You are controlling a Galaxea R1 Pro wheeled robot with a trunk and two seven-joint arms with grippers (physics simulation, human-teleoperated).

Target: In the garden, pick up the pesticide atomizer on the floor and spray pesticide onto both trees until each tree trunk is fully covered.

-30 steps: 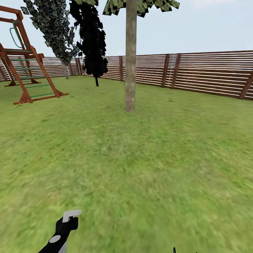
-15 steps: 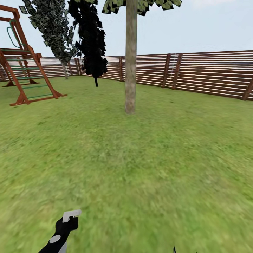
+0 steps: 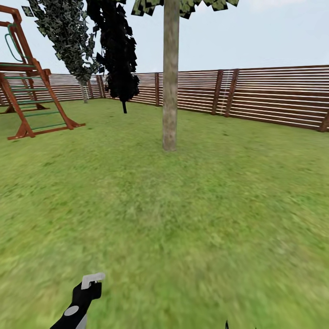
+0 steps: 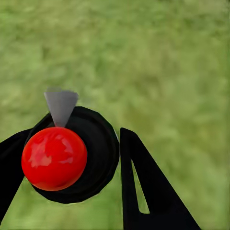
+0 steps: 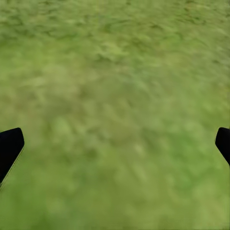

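The pesticide atomizer (image 3: 82,299), black with a white mark and a pale grey trigger head (image 3: 92,278), rises at the lower left of the head view. In the left wrist view my left gripper (image 4: 76,143) is shut on the atomizer's round black body (image 4: 100,143), which carries a red ball (image 4: 54,158) and a grey nozzle. A thick pale tree trunk (image 3: 170,91) stands on the lawn straight ahead, several metres off. A second pale-trunked tree (image 3: 84,93) stands far back left by the fence. My right gripper (image 5: 115,143) hangs open over bare grass.
A brown slat fence (image 3: 274,96) closes the lawn at the back and right. A wooden climbing frame (image 3: 32,100) stands at the left. An all-black thin tree (image 3: 119,55) is between the two pale trunks. Open grass (image 3: 183,219) lies ahead.
The whole head view has shifted: the near trunk sits slightly lower and the climbing frame has slid left, so the camera has moved. The atomizer stays in the left gripper.
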